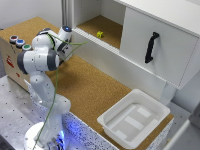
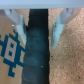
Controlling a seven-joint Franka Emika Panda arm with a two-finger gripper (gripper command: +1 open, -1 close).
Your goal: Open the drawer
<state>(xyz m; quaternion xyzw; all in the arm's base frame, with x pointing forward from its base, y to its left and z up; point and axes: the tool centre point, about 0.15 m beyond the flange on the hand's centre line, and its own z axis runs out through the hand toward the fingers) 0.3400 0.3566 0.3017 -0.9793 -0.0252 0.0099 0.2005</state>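
The drawer (image 1: 115,61) is in the box with the coloured buttons, on the exterior view's left. My gripper (image 1: 66,35) is by the drawer on the exterior view's left, above the cork counter (image 1: 85,85), and I cannot tell if it touches the drawer. In the wrist view the gripper (image 2: 38,22) is open and empty. Its two pale fingers (image 2: 59,25) straddle a dark strip (image 2: 37,55) between a blue-patterned surface and cork. The drawer's blue-patterned front and dark handle show there.
A white door panel with a black handle (image 1: 152,47) stands above the cork counter on the exterior view's right. A small yellow-green object (image 1: 100,34) lies on the shelf. A white plastic bin (image 1: 134,118) sits on the counter. A cardboard box (image 1: 10,56) with coloured buttons is beside the arm.
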